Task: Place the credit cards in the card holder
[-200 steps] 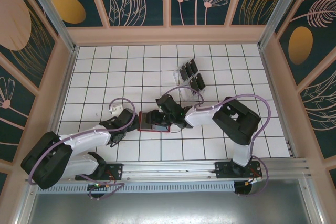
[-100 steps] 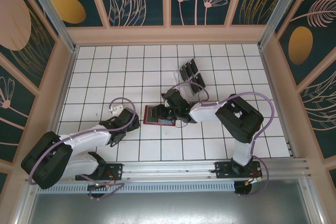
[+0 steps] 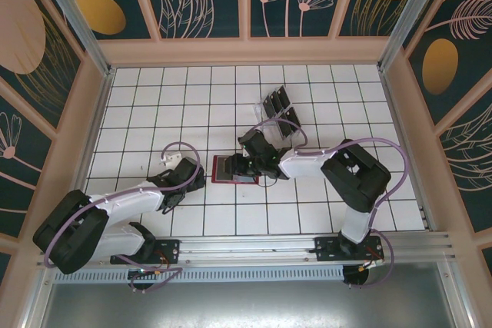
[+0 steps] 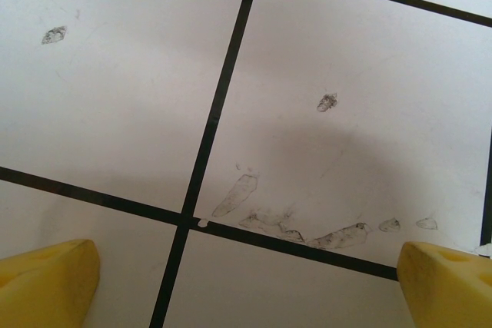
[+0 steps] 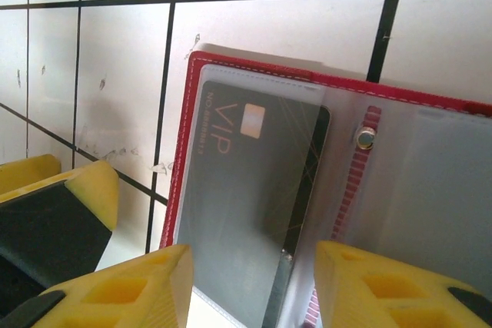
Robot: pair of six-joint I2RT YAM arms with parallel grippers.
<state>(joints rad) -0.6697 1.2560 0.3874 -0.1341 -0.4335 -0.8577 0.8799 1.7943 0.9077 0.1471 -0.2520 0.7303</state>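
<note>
The card holder [image 3: 228, 168] lies open on the white tiles, its red rim [image 5: 181, 160] framing grey pockets. One black credit card [image 5: 246, 182], printed VIP, sits in its left pocket under the translucent sleeve, with a dark strip along its right edge uncovered. My right gripper [image 5: 250, 289] hovers over the wallet's near edge, jaws apart astride the card and gripping nothing; in the top view it [image 3: 247, 164] is at the wallet's right side. My left gripper [image 3: 194, 177] rests just left of the wallet, and it [image 4: 246, 289] stands wide open over bare tile. More credit cards [image 3: 280, 110] stand behind.
Those cards stand in a clear slotted rack [image 3: 267, 134] just behind the right arm. The left gripper's yellow fingertip [image 5: 84, 186] shows close to the wallet's left edge. Wooden walls [image 3: 92, 136] bound the tiled table on three sides.
My right gripper has moved slightly back and right, still over the wallet; the wallet now lies slightly farther back and right. The left arm has barely moved.
</note>
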